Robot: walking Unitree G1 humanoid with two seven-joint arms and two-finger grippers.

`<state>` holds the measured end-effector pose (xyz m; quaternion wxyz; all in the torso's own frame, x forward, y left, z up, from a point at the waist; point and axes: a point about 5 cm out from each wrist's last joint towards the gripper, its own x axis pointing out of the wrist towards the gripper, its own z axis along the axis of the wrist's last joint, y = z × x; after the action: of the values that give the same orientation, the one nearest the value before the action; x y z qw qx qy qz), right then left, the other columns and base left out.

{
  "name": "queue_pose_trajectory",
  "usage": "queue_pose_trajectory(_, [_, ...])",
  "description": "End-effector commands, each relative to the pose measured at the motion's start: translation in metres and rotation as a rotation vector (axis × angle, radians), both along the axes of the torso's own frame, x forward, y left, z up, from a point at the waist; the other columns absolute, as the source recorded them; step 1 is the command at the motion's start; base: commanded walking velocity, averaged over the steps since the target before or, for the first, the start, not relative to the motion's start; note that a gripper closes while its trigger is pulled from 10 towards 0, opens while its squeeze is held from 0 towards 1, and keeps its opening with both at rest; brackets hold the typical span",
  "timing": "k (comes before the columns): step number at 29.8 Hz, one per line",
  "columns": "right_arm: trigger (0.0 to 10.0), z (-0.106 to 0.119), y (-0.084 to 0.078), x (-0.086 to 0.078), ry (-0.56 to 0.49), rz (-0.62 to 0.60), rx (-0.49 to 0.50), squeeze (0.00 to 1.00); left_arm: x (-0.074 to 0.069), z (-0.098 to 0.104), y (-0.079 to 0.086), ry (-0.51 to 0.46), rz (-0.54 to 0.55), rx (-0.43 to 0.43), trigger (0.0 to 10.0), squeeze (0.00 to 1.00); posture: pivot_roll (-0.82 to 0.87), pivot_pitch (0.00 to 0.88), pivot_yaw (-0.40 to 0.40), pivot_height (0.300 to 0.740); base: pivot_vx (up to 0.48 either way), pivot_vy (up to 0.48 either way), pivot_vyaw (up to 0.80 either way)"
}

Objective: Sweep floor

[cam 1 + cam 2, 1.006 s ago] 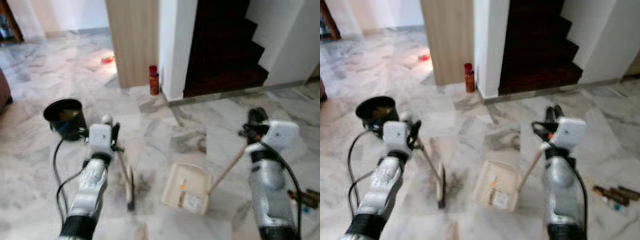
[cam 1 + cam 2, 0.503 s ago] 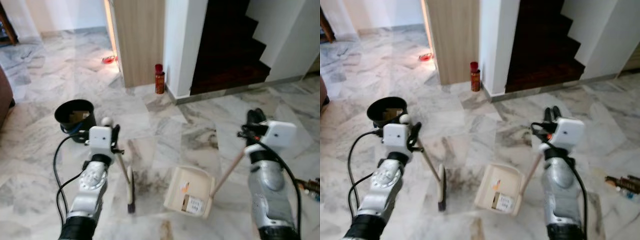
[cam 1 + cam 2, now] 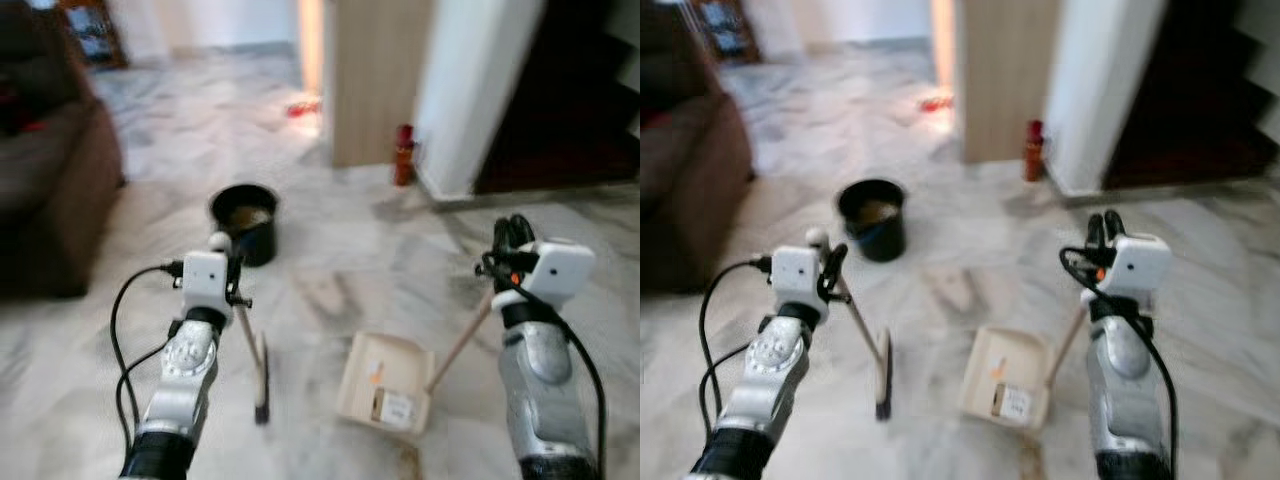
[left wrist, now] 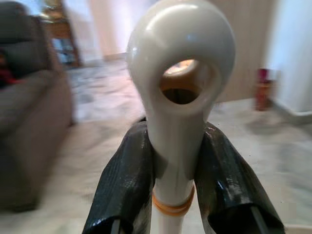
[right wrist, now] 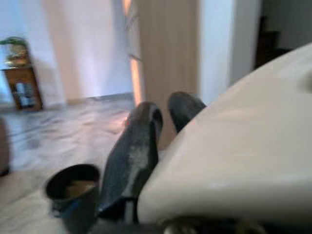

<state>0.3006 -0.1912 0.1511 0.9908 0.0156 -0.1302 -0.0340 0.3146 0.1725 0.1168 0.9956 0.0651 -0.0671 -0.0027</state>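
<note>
A: Left wrist view: the left claw [image 4: 178, 180] is clamping both black fingers [image 4: 127, 180] on the white top of the broom handle [image 4: 179, 92]. Where is the broom head?

B: The broom head [image 3: 261, 375] is resting on the marble floor [image 3: 330, 270], just beside the dustpan [image 3: 385, 383]. The right claw [image 3: 512, 240] is gripping the dustpan's stick [image 3: 462, 340], fingers closed on it.

A: Recommended procedure?

B: Keep the dustpan lip flat on the floor; draw the bristles toward it in short, low strokes.

A: Surroundings?

B: A black bucket [image 3: 245, 222] is standing ahead, a brown sofa [image 3: 50, 190] at left, a red bottle [image 3: 404, 154] by the wooden panel. The eye views are blurring.
</note>
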Motion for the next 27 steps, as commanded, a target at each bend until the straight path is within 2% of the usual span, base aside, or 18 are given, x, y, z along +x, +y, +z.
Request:
queue_pose_trajectory(1, [10.0, 0.0141, -0.006, -0.0018, -0.072, -0.015, 0.012, 0.0, 0.0028, 0.015, -0.0054, -0.07, -0.015, 0.011, 10.0, 0.0, -0.1, 0.0, 0.036, 0.74, 0.0, 0.48, 0.0])
queue_pose_trajectory(6, [10.0, 0.0143, -0.0045, -0.0016, -0.071, -0.01, 0.014, 0.0, 0.0029, 0.0154, -0.0053, -0.072, -0.017, 0.011, 10.0, 0.0, -0.1, 0.0, 0.037, 0.74, 0.0, 0.436, 0.0])
queue_pose_trajectory(19, [10.0, 0.0177, -0.0051, 0.0007, -0.073, -0.011, 0.023, 0.0, 0.0039, 0.0169, -0.0072, -0.073, -0.029, 0.015, 10.0, 0.0, -0.09, 0.0, 0.035, 0.74, 0.0, 0.0, 0.0])
queue_pose_trajectory(27, [10.0, 0.02, -0.0036, 0.0014, -0.079, -0.003, 0.017, 0.0, 0.0043, 0.0172, -0.0063, -0.071, -0.025, 0.021, 10.0, 0.0, -0.09, 0.0, 0.034, 0.74, 0.379, 0.0, 0.0])
